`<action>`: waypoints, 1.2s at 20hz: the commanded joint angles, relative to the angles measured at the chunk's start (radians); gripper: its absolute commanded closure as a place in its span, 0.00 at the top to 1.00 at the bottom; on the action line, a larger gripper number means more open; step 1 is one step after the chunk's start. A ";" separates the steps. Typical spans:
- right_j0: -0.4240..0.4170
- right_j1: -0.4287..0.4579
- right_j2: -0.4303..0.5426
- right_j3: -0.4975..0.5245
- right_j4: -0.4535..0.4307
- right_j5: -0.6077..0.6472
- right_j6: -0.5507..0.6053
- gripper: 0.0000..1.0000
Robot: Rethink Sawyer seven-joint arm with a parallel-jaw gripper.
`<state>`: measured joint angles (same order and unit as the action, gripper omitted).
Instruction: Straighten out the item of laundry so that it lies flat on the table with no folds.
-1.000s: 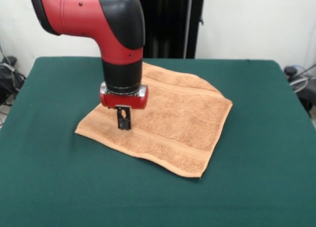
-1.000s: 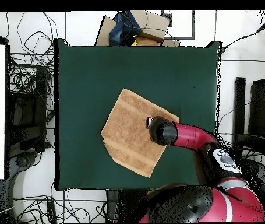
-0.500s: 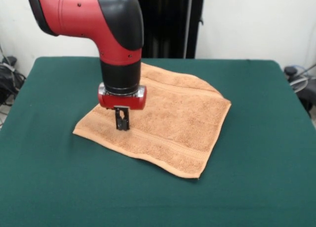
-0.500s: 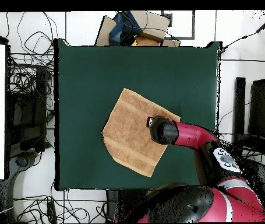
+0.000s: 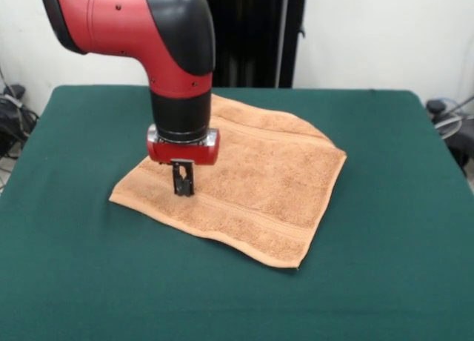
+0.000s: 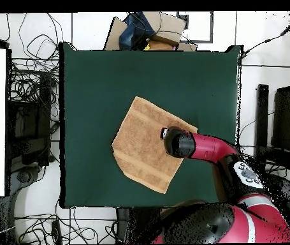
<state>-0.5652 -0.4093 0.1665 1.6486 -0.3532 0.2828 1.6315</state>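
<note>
Table: your green table (image 5: 385,282) is carrying everything.
Towel: the towel (image 5: 259,178) is spreading directly under your gripper (image 5: 184,187), mostly flat.
Gripper: its jaws are pinching the towel's cloth.

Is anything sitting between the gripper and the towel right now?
Nothing visible. The gripper comes straight down onto the towel, which lies spread on the green table with no other object on it.
</note>
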 commanded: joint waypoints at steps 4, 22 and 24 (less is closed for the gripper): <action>-0.093 0.088 0.081 -0.160 -0.107 0.021 -0.104 0.00; -0.206 0.122 0.195 -0.255 -0.187 0.145 -0.161 0.00; -0.186 0.108 0.181 -0.227 -0.195 0.118 -0.109 0.00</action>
<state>-0.7309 -0.3754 0.3410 1.5681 -0.4020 0.5150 1.6313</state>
